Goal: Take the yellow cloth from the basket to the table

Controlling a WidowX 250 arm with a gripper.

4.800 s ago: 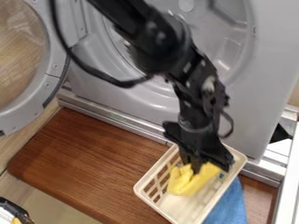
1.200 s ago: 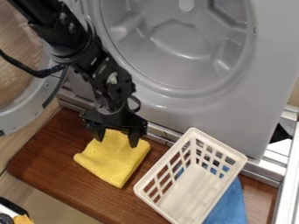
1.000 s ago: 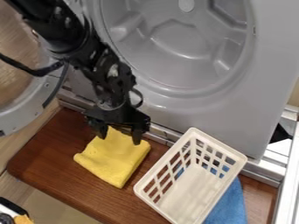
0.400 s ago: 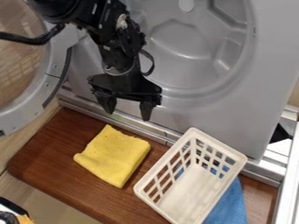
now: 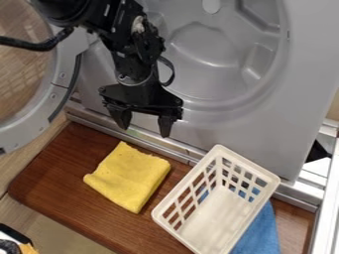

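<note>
My gripper (image 5: 143, 125) hangs open above the back edge of the wooden table (image 5: 73, 171), with nothing between its fingers. Below it, apart from the fingers, the folded yellow cloth (image 5: 129, 177) lies flat on the table, left of the basket. The cream plastic basket (image 5: 213, 211) stands at the table's right part, and no cloth lies inside it.
A blue cloth (image 5: 262, 233) lies beneath and beside the basket's right side. Behind the table rises the grey washer front (image 5: 232, 130), its round door (image 5: 61, 82) swung out at left. A dark object (image 5: 15, 243) sits in the lower left corner.
The yellow cloth was in the basket at first, at the gripper, and later lay on the table beneath it. Since then the gripper has risen off the cloth, which has stayed put.
</note>
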